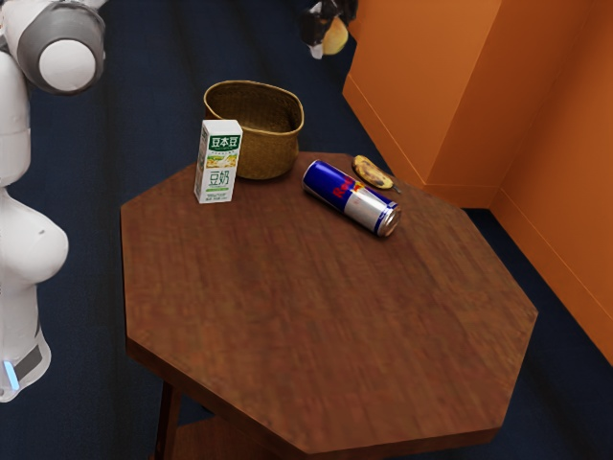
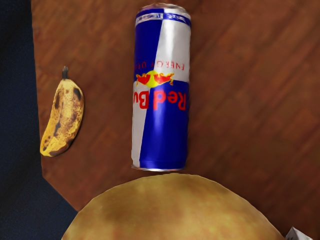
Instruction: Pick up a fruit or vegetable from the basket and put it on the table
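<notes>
High up at the top of the exterior view, well above the table's height, is my gripper [image 1: 324, 31], shut on a round yellowish fruit [image 1: 335, 36]. Part of the gripper is cut off by the picture's upper edge. In the wrist view the held fruit [image 2: 175, 210] looms large and pale yellow at the lower edge. The woven brown basket [image 1: 270, 151] stands upright at the table's far edge; the part of its inside that shows holds nothing, and its bottom is hidden. The wooden table [image 1: 326, 326] is eight-sided.
A Red Bull can [image 1: 351, 198] lies on its side right of the basket, with a spotted banana [image 1: 372, 172] beyond it near the edge. A white drink carton [image 1: 218, 163] stands before the basket. Orange walls [image 1: 431, 86] rise behind the table at the exterior view's right.
</notes>
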`<action>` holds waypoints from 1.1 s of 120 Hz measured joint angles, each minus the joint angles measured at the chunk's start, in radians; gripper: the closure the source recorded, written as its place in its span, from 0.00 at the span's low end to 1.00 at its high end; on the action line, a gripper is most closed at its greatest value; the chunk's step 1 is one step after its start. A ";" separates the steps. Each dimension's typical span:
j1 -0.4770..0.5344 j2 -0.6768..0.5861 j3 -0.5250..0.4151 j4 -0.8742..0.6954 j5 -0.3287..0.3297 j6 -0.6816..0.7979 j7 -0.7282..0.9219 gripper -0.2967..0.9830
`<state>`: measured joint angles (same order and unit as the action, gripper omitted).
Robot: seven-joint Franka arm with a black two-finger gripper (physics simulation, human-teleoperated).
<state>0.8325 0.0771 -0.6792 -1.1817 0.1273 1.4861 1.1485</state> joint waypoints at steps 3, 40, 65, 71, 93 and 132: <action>-0.018 0.000 -0.028 0.000 0.004 0.000 -0.004 0.59; 0.022 0.007 -0.126 -0.234 0.025 0.142 -0.044 0.59; -0.009 0.011 -0.180 -0.268 0.034 0.213 -0.072 0.52; -0.005 0.014 -0.183 -0.268 0.038 0.219 -0.078 0.45; 0.001 0.014 -0.205 -0.268 0.043 0.230 -0.094 0.30; 0.000 0.015 -0.210 -0.274 0.044 0.234 -0.110 0.24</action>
<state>0.8323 0.0921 -0.8896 -1.4557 0.1715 1.7206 1.0388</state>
